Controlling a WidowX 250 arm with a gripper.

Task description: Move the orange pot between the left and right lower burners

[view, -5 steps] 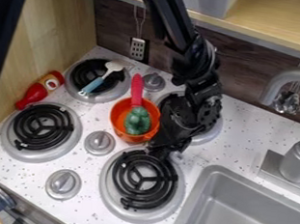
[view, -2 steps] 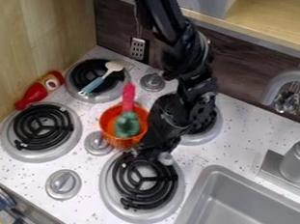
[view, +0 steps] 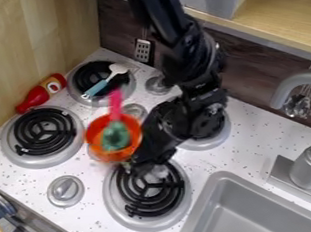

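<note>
You had the black gripper (view: 134, 165) closed on the near right side of the orange pot (view: 96, 143), its tips just up and left of the coils of the lower right burner (view: 130, 210). You had the orange pot up and left of that burner, between it and the lower left burner (view: 20, 159); whether its base touched the stovetop, you could not tell. A pink-red handle (view: 114, 104) stuck up past the pot's far rim, farther from the lower right burner, and a green toy (view: 116, 136) lay inside, blurred. The claw was narrow, pinching the pot's side, though the exact finger gap was too dark to tell.
</note>
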